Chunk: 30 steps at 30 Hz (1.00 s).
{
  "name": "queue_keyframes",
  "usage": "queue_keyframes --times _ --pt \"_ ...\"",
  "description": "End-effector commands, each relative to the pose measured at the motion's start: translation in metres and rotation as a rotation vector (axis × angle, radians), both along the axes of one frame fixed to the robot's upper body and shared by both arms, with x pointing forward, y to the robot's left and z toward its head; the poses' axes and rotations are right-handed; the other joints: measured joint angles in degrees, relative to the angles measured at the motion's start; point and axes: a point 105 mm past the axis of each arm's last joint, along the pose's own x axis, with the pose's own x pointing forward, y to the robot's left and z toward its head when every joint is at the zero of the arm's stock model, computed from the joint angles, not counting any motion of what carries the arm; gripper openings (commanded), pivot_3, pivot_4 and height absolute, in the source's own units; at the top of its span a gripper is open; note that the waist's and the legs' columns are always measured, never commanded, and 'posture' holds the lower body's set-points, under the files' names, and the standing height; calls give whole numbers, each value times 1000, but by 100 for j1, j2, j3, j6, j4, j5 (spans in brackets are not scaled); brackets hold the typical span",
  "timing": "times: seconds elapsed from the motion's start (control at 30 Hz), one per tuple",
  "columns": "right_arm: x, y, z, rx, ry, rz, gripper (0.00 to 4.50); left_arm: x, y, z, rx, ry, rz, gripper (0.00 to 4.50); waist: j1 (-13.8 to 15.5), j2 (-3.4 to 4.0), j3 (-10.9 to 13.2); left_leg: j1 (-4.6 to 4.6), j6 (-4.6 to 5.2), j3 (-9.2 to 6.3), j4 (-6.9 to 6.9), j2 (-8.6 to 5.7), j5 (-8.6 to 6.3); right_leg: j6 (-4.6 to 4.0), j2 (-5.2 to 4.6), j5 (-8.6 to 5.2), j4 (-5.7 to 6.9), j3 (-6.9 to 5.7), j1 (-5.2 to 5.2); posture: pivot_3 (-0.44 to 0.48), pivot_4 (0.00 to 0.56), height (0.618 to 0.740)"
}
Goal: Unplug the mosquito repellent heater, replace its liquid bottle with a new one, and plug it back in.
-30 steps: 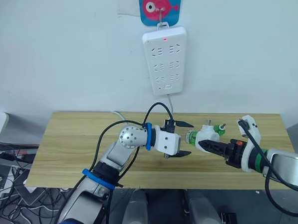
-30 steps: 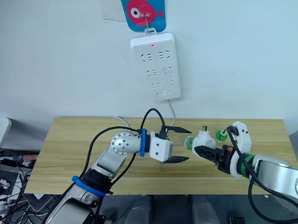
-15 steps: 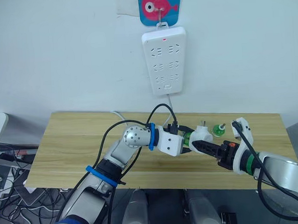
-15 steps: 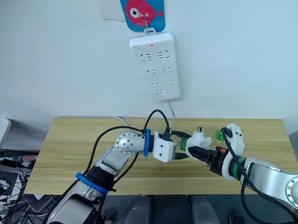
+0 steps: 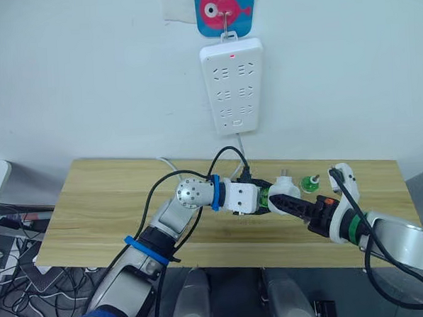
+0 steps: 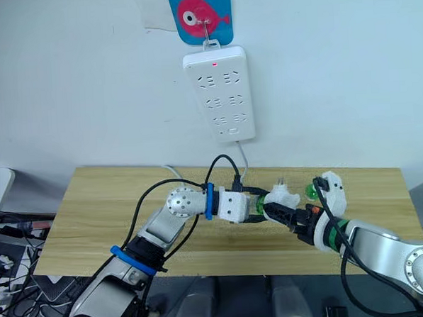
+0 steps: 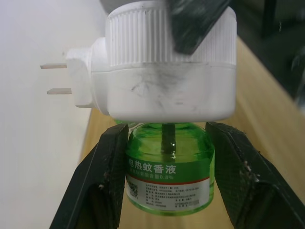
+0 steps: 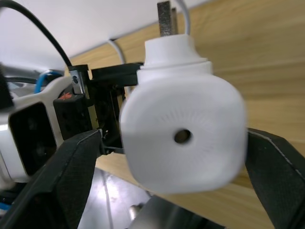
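The mosquito repellent heater [image 5: 284, 194] is white and rounded, and it hangs just above the table with its two prongs [image 7: 55, 78] bare. My right gripper [image 5: 290, 204] is open around the heater's body [image 8: 183, 138]. A green liquid bottle [image 7: 169, 167] with a white label sits in the heater's underside. My left gripper [image 5: 263, 198] is shut on that bottle, one black finger [image 7: 102, 181] pressed on each side. A second small green bottle [image 5: 310, 184] stands on the table just behind my right wrist.
A long white power strip [image 5: 233, 86] with a red light hangs on the wall from a fish-shaped hook [image 5: 226, 7], its cord dropping onto the wooden table [image 5: 100, 200]. Loose cables lie on the floor [image 5: 3, 247] at the left.
My left gripper barely moved and went from wide open to shut on the green bottle. My right gripper brought the heater slightly left to meet it.
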Motion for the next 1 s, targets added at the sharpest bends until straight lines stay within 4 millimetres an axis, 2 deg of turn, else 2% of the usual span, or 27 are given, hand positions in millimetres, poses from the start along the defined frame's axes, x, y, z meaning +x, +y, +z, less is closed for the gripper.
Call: queue_keyframes --times 0.03,0.17,0.23,0.37,0.5,0.83,1.0 --pt "-13 -5 24 -65 -103 6 4461 -1 -1 14 -134 147 24 2217 -9 3 -1 -1 0 0 0 -2 0 0 -1 0 1 1 -1 59 297 740" --pt "-28 -6 39 -223 -202 -19 4461 -1 -3 19 -263 398 70 2217 -93 1 -3 1 0 0 0 1 0 1 0 -1 3 2 0 18 296 740" --pt "-32 -3 45 -235 -266 -70 4461 -4 -6 27 -328 484 72 2217 -119 -1 -3 1 -1 -2 2 5 1 2 3 -1 5 0 -1 4 290 740" --pt "-27 10 45 -211 -358 -101 4461 -10 -10 40 -412 535 63 2217 -202 -9 -11 0 -25 -1 3 3 14 3 3 -1 3 1 -1 -18 277 740" --pt "-17 9 38 -235 -413 -240 4461 -14 -14 51 -458 557 48 2217 -227 2 -28 3 -27 4 4 3 15 6 5 0 3 6 -2 -26 268 740" --pt "-6 18 49 -289 -566 -345 4461 -22 -16 52 -428 543 10 2217 -229 22 -69 2 -28 9 2 1 15 6 4 0 -1 9 -3 -19 251 740" --pt "-7 21 47 -233 -567 -394 4461 -26 -16 51 -432 539 5 2217 -229 24 -73 2 -28 9 0 3 15 6 3 0 -1 9 -4 -19 251 740"
